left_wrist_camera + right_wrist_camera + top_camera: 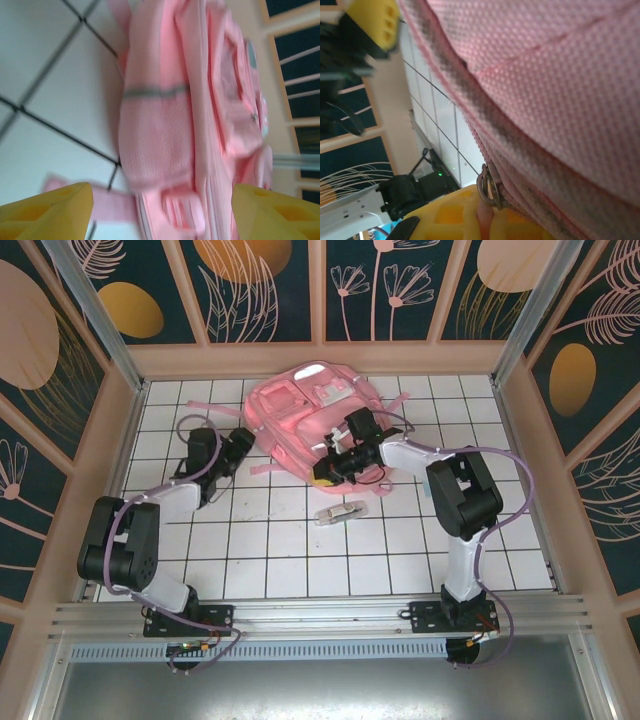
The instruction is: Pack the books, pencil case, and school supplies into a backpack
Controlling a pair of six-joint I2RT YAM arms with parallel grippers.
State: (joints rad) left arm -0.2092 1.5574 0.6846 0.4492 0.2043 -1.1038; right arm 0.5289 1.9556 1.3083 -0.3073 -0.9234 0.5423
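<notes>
Right claw (485, 214): nearly closed, its yellow tips pinching a pink tab, with the metal ring of the zipper pull (489, 187) just above them. This is judged to be a grip on the pull.
Backpack (300, 410): lies flat on the table (270, 550). Its near edge presses against the right claw, and its mesh fabric arches over that claw.
Step in hand: judged to be opening the backpack's zip. No gap in the seam can be made out, and with a supply item outside the bag, packing is not done.
Next move: probably a steady draw of the pull along the seam, with the soft bag kept from sliding along with it.
Left claw (162, 202): spread wide, holding nothing. The backpack's side panel stands just ahead of it, and a strap lies below.
Transparent box (340, 511): lies on the tiles just behind the right claw, toward the arm bases and apart from the bag.
Edges: the bag's far end lies near the back wall (320, 358), so there is little room beyond the claws.
Open room: bare tiles lie behind both claws and to the outer side of each.
</notes>
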